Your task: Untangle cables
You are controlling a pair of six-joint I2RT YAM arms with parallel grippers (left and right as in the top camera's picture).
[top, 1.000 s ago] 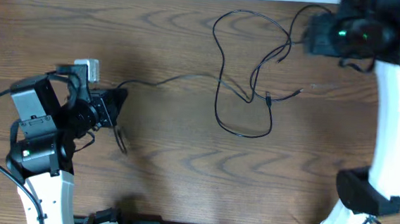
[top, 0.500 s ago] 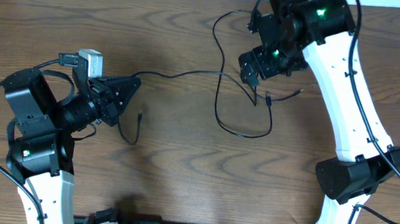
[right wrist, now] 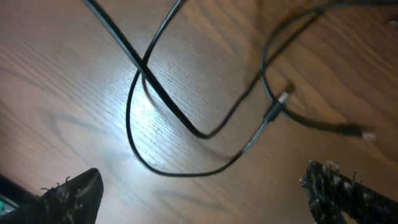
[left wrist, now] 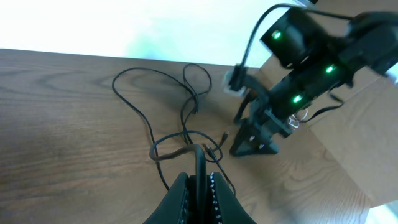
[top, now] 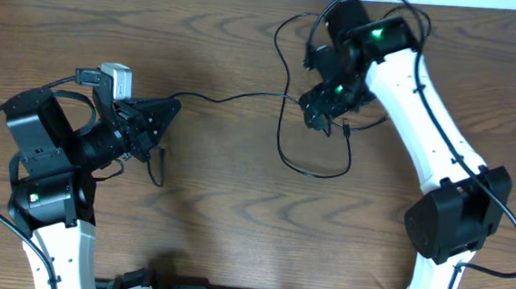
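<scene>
On the table (top: 235,216), thin black cables (top: 315,173) lie looped and crossed; the left gripper (left wrist: 199,180) pinches one cable tight; the right gripper (top: 319,112) hangs wide apart over what looks like the tangle; it should drop straight, grab one strand, and pull slowly.

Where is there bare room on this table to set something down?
Bare table on the near side of the cables, between left arm and right arm; also the far strip beyond the left claw. Crowded: far right of centre, where cables loop under the open right claw.
</scene>
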